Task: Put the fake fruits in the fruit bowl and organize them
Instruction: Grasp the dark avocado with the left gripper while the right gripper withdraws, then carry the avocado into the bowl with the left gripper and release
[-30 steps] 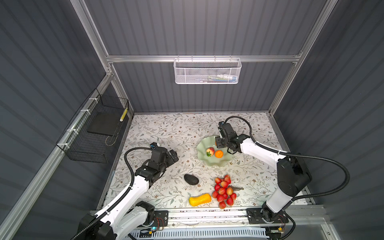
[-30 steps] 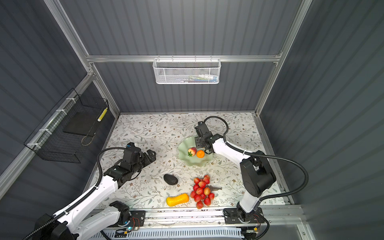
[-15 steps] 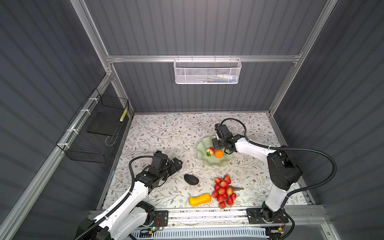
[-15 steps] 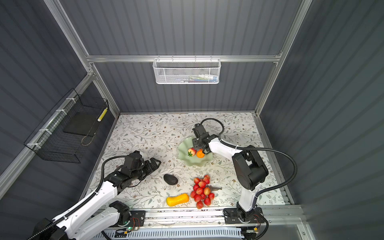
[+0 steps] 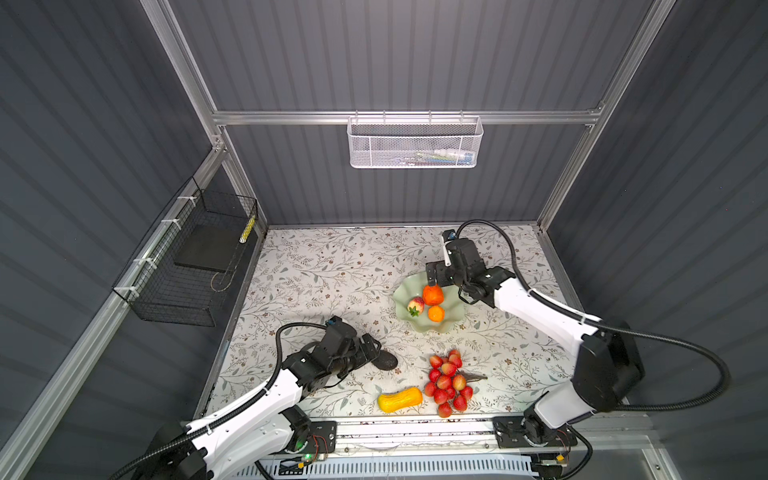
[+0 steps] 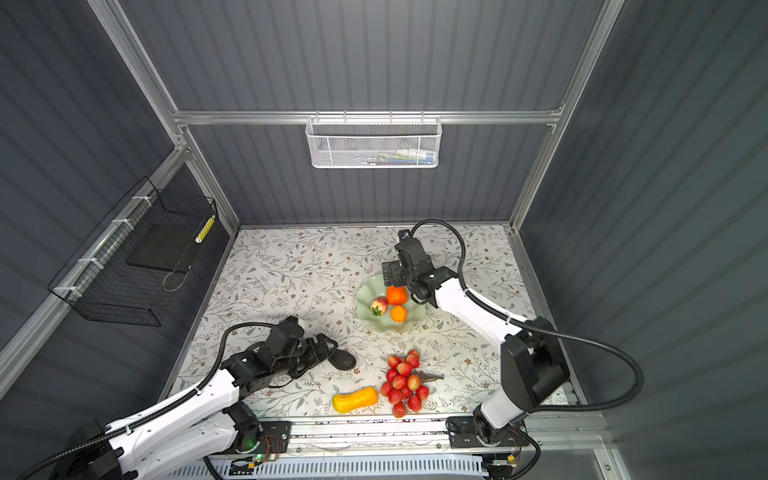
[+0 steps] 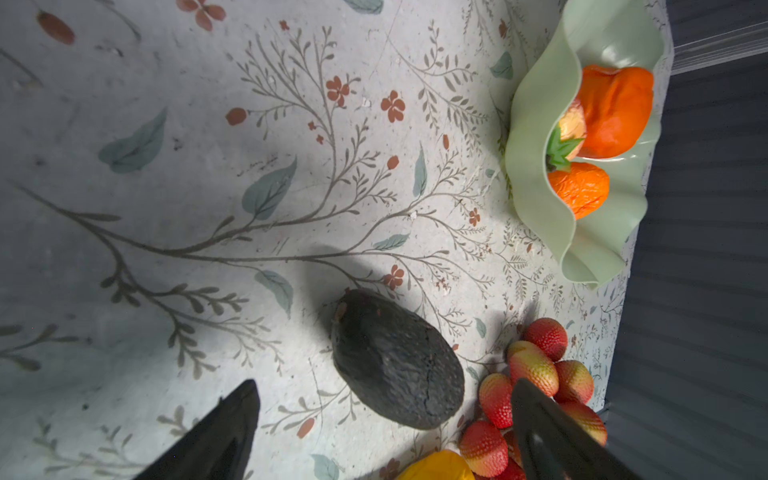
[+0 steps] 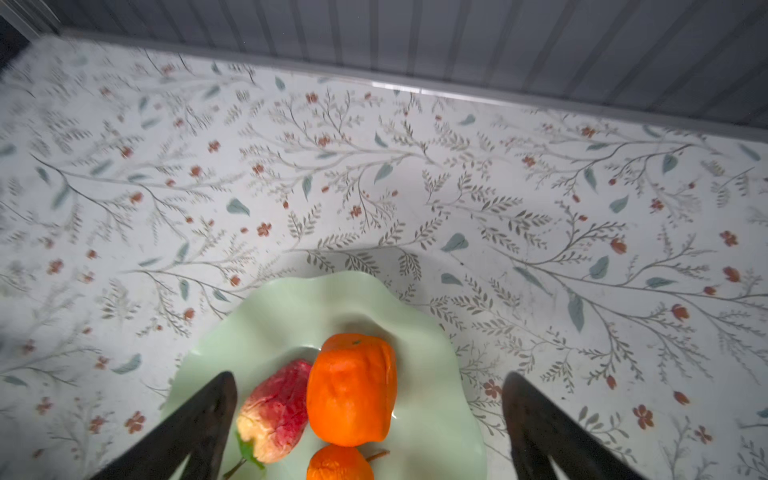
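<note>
One worktop carries the fruit bowl right of its middle. The right end effector, spread and empty, hangs over the back of the bowl; the left end effector, also spread and empty, flanks the avocado nearer the front edge. By the front edge lie the bunch of berries and the gourd; in the bowl sit the larger orange, smaller orange and strawberry.
</note>
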Motion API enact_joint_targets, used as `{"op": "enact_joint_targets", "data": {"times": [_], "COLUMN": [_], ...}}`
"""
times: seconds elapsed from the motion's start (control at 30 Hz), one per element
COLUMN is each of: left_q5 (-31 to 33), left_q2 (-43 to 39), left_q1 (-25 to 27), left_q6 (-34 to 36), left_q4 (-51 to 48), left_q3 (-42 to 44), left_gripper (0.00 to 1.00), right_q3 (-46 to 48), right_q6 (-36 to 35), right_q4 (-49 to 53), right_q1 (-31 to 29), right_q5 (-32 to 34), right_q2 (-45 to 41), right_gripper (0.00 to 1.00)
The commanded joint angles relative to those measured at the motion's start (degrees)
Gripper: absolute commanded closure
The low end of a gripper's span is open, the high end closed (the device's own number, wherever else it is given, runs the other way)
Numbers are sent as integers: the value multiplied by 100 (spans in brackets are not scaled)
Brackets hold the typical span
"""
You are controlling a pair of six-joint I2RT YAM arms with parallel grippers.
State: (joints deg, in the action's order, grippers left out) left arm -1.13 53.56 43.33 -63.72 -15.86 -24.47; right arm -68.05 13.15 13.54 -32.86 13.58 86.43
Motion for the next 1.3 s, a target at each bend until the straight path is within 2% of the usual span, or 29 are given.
{"op": "enact_joint_targets", "data": {"times": [0.0,0.2,0.3,0.5,0.73,0.83,0.97,1.1,1.27], "left_q5": [131,302,240,184,185,236,309,375,105], "left_q2": [380,867,1314,2069,2245,2171,2298,2965,4151], "left_q1": [182,456,512,723,729,722,714,704,644], "left_q6": [-151,-238,-182,-159,116,526,1795,2977,3428], "left_q4": [144,525,809,1039,1144,990,320,-371,-358], "left_q3": [-187,-263,-403,-663,-873,-1246,-2458,-3870,-4949], "left_gripper": [6,8,12,35,58,64,66,67,67], "right_q3": [332,809,1005,1261,1416,1436,1494,1571,1646], "right_q6": [182,379,464,505,540,575,619,704,797], "right_q4": [-9,70,110,165,99,83,49,69,195], "right_q1": [32,44,57,121,178,201,243,335,449], "right_q5": [120,77,134,206,207,188,165,67,-15], "right_q2": [-457,-1373,-1658,-1931,-2086,-2086,-2185,-2406,-2708], "right_gripper": [1,1,1,1,1,1,1,1,1]}}
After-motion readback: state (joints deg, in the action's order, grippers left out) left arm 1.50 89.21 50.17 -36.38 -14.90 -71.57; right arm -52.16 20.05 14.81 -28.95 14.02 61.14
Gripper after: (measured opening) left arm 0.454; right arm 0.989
